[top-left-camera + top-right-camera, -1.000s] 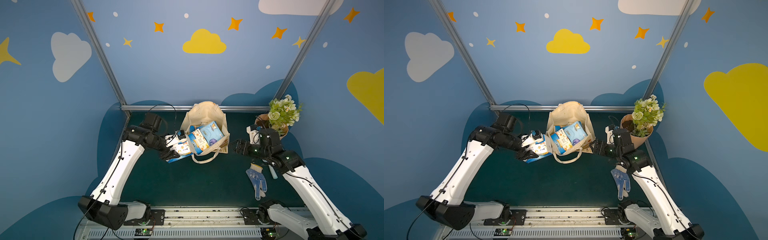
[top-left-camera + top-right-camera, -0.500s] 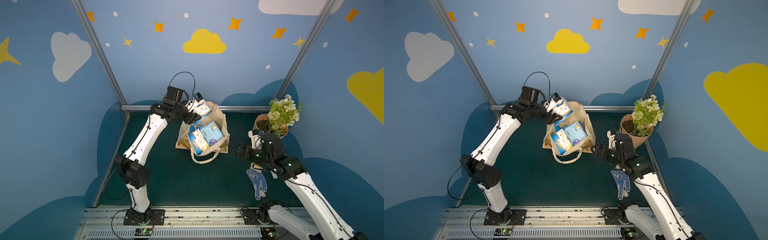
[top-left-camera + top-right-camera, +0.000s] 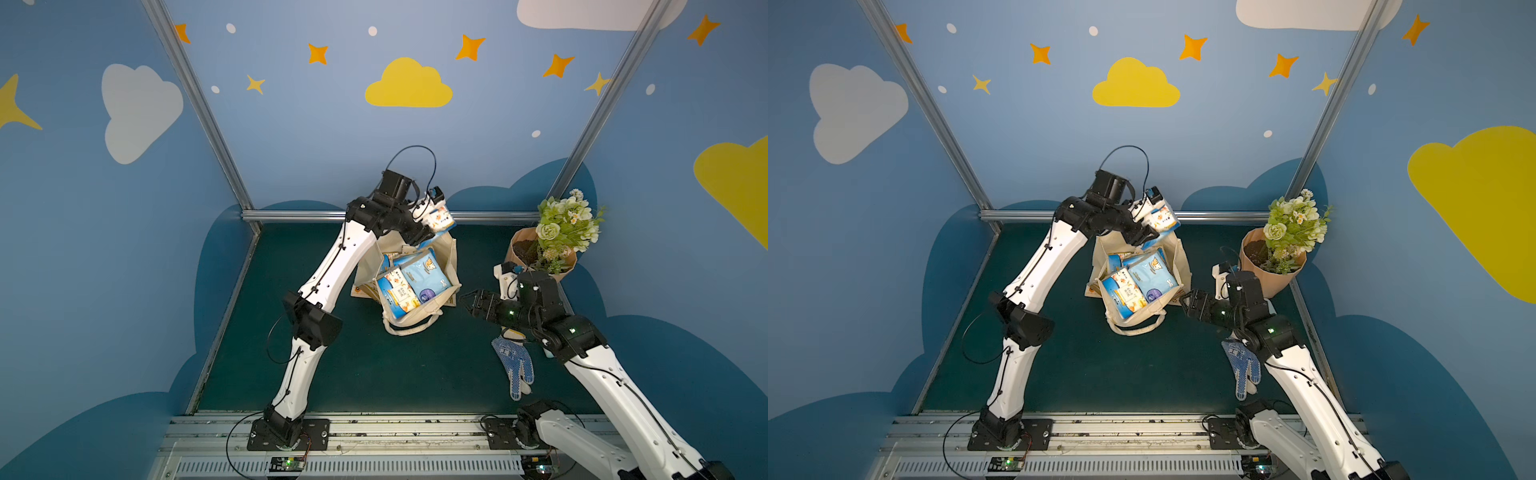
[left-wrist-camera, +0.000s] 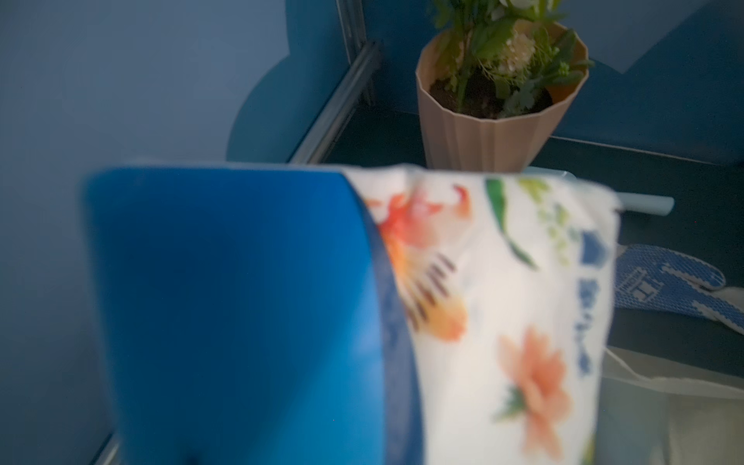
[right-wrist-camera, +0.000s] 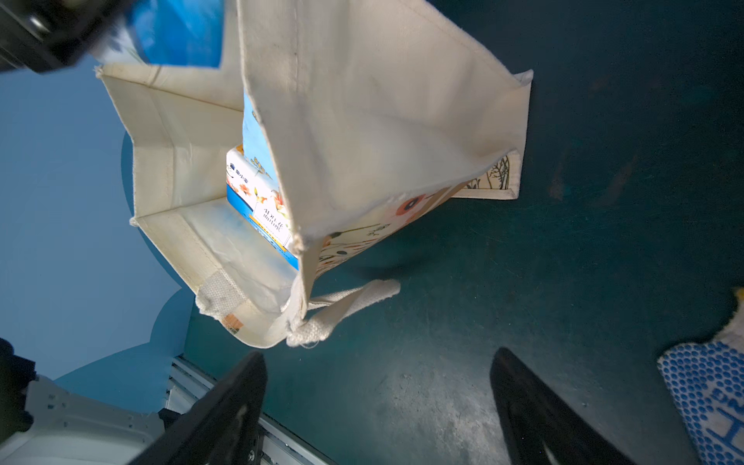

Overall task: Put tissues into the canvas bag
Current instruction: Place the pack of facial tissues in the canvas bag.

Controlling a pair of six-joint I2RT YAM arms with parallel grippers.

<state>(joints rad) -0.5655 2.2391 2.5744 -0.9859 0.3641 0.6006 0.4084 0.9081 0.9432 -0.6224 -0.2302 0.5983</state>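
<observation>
You hold floral tissue pack pinched in left gripper over canvas bag mouth, likely for drop. Right gripper sits beside bag, fingers spread, empty.

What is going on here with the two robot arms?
The left gripper is pinching a blue-and-white floral soft plastic tissue pack and holds it above the far edge of the cream canvas tote bag, which stands open. Several tissue packs already lie inside the bag. The right gripper hangs open beside the bag, empty.

White arms with black joints, thin black cables.
</observation>
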